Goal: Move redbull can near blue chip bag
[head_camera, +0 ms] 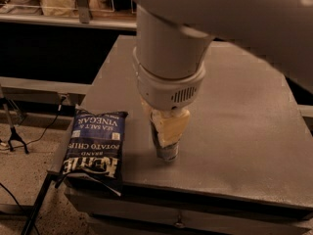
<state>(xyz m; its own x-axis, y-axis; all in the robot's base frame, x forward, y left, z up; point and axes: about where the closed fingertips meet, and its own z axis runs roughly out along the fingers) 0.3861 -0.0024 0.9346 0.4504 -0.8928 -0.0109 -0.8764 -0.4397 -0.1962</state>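
jaws clamped on redbull can (167,152) on table (244,131) beside blue chip bag (95,146)

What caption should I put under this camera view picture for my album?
The gripper holds the redbull can upright over the table, near the blue chip bag.

The arm (168,38) fills the upper view as a thick pale cylinder pointing almost straight down, ending in a vented wrist collar (171,91). Below it hangs the claw (168,133) — its cream fingers (176,126) point downward, closed around the redbull can (167,153), low over the counter (244,131), near its front edge.
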